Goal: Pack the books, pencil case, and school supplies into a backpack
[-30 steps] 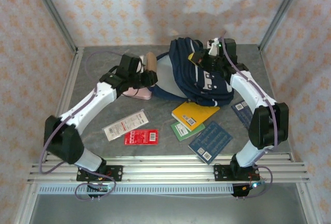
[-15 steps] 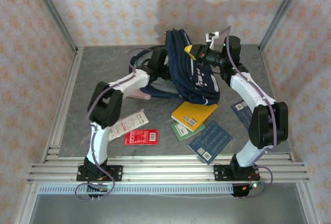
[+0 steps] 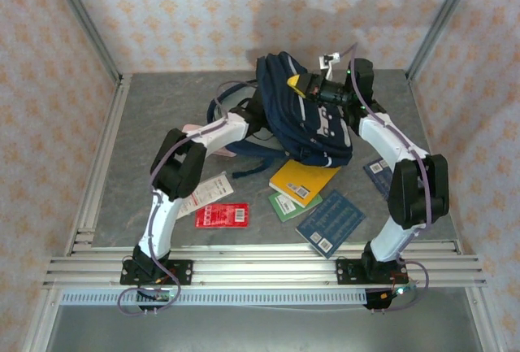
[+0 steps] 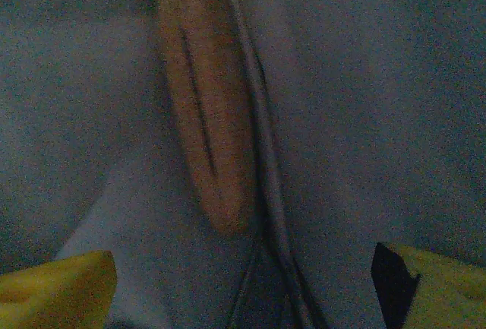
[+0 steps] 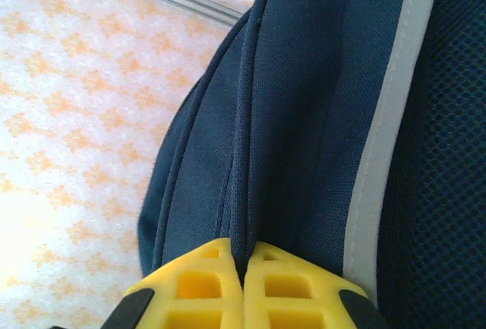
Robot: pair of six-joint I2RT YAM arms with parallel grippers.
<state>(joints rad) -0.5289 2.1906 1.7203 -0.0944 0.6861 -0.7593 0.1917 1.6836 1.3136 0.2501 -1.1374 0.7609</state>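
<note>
1. Top view: the right pincer (image 3: 313, 88) is pinching the backpack (image 3: 313, 128) by its top, holding it up at the far middle of the tabletop (image 3: 154, 124). The books (image 3: 305, 181) are lying just nearer, between both arms.
2. Left wrist: the left pincer (image 4: 243, 298) is standing spread inside the backpack, with a tan pencil case (image 4: 209, 116) lying straight ahead, lengthwise and apart from it.
3. Right wrist: its jaws are pressing together on navy fabric.
</note>
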